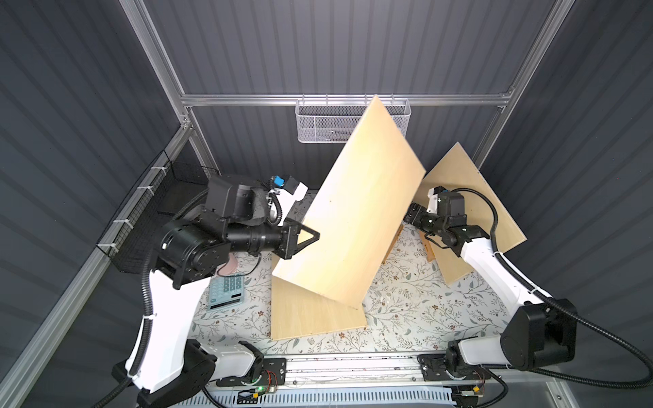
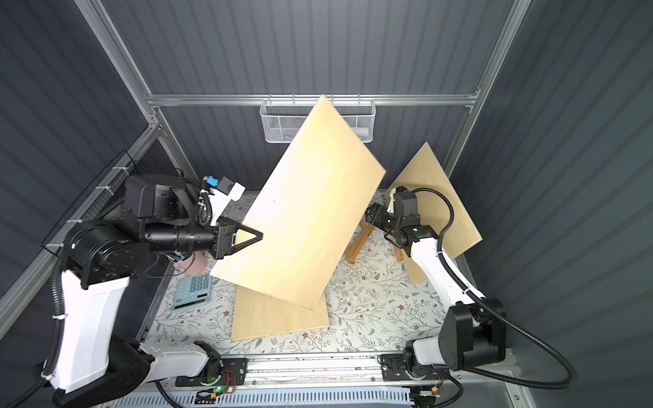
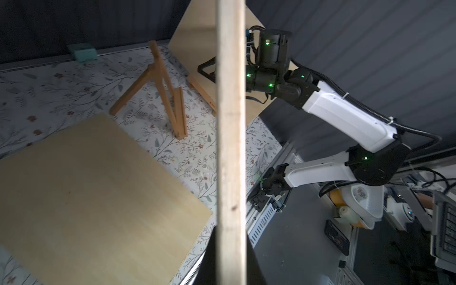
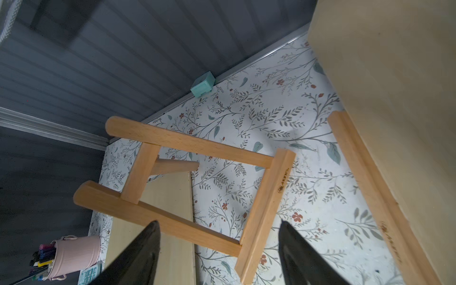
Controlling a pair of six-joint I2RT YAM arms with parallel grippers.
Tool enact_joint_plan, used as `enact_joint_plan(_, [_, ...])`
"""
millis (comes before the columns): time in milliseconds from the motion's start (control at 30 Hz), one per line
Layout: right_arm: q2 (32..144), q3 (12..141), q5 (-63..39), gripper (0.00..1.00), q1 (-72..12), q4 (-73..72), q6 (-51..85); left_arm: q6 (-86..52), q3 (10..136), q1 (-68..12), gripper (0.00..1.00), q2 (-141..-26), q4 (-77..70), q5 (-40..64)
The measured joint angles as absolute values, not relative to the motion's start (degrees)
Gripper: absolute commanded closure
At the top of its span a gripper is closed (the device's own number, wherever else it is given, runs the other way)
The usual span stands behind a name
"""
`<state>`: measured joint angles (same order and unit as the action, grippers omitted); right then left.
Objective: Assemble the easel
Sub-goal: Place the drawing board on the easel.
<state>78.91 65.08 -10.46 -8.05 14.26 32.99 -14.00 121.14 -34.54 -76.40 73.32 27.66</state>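
Centrally, board (image 1: 353,219) was held tilted above table (image 1: 406,293), edge clamped by left gripper (image 1: 312,236). Right gripper (image 4: 219,222) was seen spread apart near easel (image 4: 187,144), stood upright on table beside board.

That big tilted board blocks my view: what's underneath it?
Under the raised board, a second board lies flat on the floral table, its far part covered in both top views. A small wooden easel stands beyond it, showing clearly only in the wrist views.
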Motion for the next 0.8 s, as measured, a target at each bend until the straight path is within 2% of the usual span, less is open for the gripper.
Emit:
enact_joint_plan(133, [76.4,67.6,-10.4,0.24,-4.1,17.4,32.4,-15.7,118.8,-34.7,1.0,-80.7,64.1,29.6])
enact_joint_plan(333, [73.7,73.7,-8.9,0.23,1.4,23.9,29.8,-18.7,118.5,-34.5,1.0,-88.9,56.7,23.7])
enact_joint_plan(500, [71.6,74.8,-8.2,0.23,2.7,28.4,28.0,-20.7,119.7,-33.8,1.0,-95.7,56.4,22.3])
enact_joint_plan(667, [71.6,74.8,-8.2,0.23,2.9,31.0,27.8,-20.7,126.2,-33.8,1.0,-102.9,61.4,22.4])
enact_joint_plan(800, [71.6,74.8,-8.7,0.23,2.9,31.9,27.9,-20.3,127.8,-34.1,1.0,-104.0,62.2,23.2])
